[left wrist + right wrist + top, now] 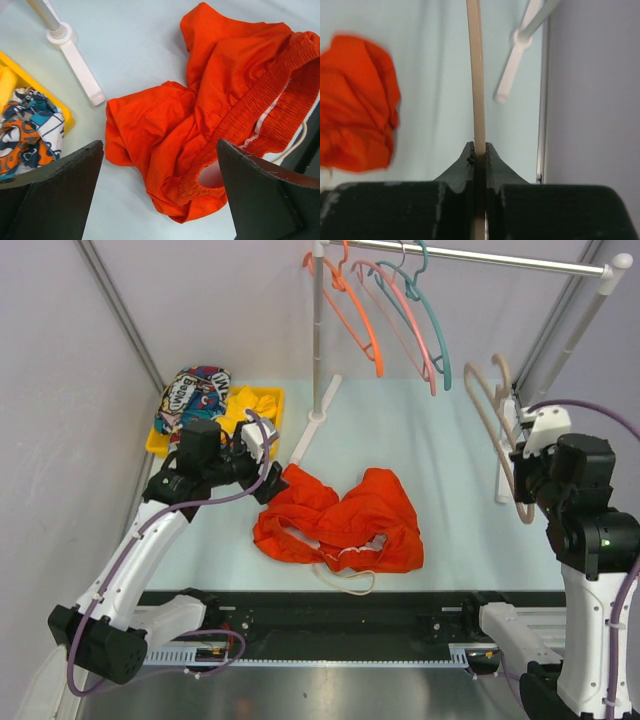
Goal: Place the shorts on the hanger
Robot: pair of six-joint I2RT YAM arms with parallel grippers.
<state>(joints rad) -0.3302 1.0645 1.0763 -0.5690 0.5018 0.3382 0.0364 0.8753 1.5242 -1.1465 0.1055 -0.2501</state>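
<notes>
Left gripper open in the air, short of shorts

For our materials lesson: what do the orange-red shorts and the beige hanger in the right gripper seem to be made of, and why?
The shorts: soft fabric, matte; they lie crumpled in folds, with a gathered elastic waistband. The beige hanger: probably plastic, smooth with a slight sheen; a thin, even, rigid bar pinched in the right gripper.
</notes>
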